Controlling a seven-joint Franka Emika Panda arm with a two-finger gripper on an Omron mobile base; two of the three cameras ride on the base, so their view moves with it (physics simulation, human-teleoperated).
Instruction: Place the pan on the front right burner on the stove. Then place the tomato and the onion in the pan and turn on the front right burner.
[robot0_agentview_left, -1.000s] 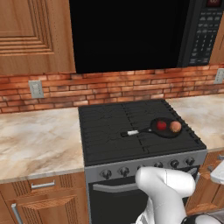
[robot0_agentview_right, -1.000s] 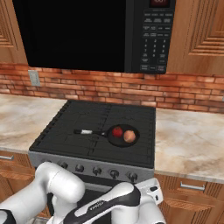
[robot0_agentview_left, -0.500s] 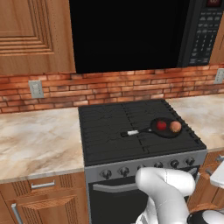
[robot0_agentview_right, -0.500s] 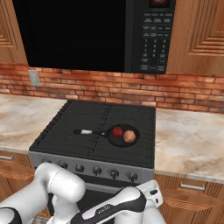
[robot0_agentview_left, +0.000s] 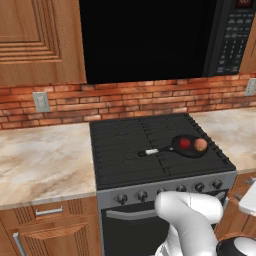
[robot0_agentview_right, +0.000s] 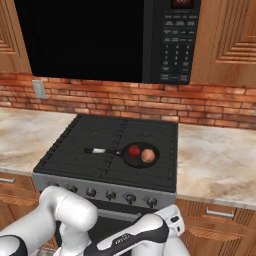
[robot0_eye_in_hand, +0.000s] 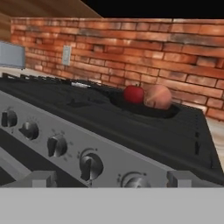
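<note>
Claw (robot0_eye_in_hand: 111, 177) spread wide and empty, low in front of the stove (robot0_eye_in_hand: 131, 131), its two grey fingertips (robot0_eye_in_hand: 41, 178) flanking the knob row (robot0_eye_in_hand: 89, 165) in the hand view — apparently lined up w/ the controls, not the food. Just past the knobs, the black grate; on the front right burner (robot0_agentview_left: 192, 155) sits the pan (robot0_agentview_left: 189, 146), handle (robot0_agentview_left: 155, 150) pointing left across the cooktop. Inside it, the tomato (robot0_agentview_left: 184, 143) and the onion (robot0_agentview_left: 200, 144) lie side by side, touching or nearly so — tomato nearer the handle. Both ingredients loaded, so what's left is prob. the burner knob; the low approach fits that. Which knob runs the front right burner can't be told from here. Behind: brick backsplash (robot0_agentview_right: 125, 100), microwave (robot0_agentview_right: 110, 37) overhead, marble counter (robot0_agentview_left: 45, 160) to either side.
</note>
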